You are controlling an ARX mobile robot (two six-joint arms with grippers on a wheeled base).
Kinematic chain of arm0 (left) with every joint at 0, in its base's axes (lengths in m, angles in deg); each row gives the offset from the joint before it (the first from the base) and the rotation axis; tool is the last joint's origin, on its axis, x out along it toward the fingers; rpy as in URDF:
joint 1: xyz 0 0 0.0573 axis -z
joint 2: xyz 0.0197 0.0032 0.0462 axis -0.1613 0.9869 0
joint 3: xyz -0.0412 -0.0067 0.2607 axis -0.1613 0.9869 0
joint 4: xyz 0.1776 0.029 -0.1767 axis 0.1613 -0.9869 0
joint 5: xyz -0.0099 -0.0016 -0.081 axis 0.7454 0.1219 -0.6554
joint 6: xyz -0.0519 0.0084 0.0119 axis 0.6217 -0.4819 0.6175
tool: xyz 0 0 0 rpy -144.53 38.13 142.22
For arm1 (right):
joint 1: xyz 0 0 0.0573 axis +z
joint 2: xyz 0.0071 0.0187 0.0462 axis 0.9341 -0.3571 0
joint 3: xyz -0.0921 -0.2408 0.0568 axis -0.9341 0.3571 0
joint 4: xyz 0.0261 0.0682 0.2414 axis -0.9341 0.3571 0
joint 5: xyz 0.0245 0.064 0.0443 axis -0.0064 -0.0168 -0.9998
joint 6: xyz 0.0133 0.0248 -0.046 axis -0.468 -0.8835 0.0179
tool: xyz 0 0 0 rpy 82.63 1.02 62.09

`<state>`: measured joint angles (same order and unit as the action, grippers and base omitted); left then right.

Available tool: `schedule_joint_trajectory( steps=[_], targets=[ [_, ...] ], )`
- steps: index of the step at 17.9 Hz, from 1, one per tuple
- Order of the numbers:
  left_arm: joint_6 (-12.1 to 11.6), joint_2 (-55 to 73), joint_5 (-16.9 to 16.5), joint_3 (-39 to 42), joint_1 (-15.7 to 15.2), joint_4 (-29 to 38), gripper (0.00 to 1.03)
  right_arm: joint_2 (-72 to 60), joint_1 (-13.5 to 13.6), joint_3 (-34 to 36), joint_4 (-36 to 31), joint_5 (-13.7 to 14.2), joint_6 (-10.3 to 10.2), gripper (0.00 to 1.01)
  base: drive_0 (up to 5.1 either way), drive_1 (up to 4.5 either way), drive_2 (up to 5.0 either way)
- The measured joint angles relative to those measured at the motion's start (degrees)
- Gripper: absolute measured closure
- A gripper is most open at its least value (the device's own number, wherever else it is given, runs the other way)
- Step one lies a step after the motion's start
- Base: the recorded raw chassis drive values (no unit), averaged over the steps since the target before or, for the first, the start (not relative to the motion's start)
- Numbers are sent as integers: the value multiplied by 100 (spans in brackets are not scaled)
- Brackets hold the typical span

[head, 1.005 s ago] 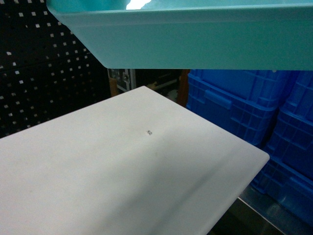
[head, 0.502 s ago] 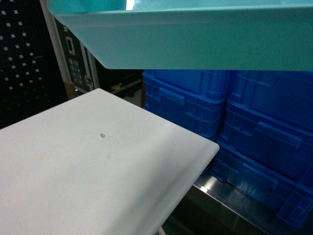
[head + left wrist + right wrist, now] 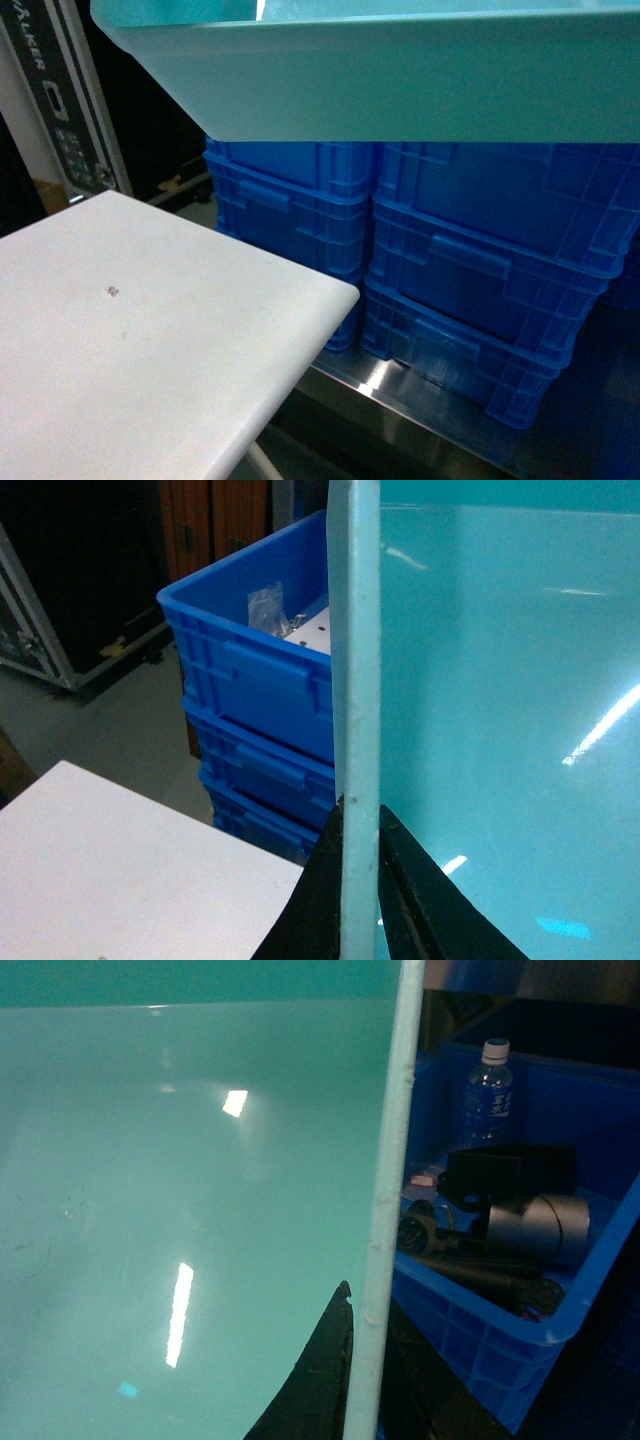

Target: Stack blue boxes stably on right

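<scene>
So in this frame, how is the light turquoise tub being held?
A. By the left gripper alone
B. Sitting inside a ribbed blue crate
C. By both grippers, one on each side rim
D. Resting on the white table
C: the left gripper pinches one rim of the light turquoise tub and the right gripper pinches the opposite rim, with the tub lifted above the white table.

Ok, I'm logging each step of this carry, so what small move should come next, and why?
Probably keep turning right with the turquoise tub held level. Both tools, left and right, grip its opposite rims and it hangs in the air, so it can't be released yet. Only ribbed crates and the white table are in sight, no larger blue tub to stack onto.
</scene>
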<state>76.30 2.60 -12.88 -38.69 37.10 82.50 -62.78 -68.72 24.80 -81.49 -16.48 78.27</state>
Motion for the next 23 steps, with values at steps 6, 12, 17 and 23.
schedule_joint_trajectory(
  steps=[6,12,17,23],
  targets=[
    [-2,-13,2,0,7,13,96,0,0,0,17,2,-4,94,238,-391,-391],
    [-4,-11,4,0,11,13,96,0,0,0,13,0,-4,94,271,-360,-360],
    [-11,-11,15,0,11,13,96,7,0,0,11,2,-2,94,267,-359,-359],
    [-11,-11,13,0,13,9,96,7,0,0,26,2,-4,94,259,-358,-358]
  ],
)
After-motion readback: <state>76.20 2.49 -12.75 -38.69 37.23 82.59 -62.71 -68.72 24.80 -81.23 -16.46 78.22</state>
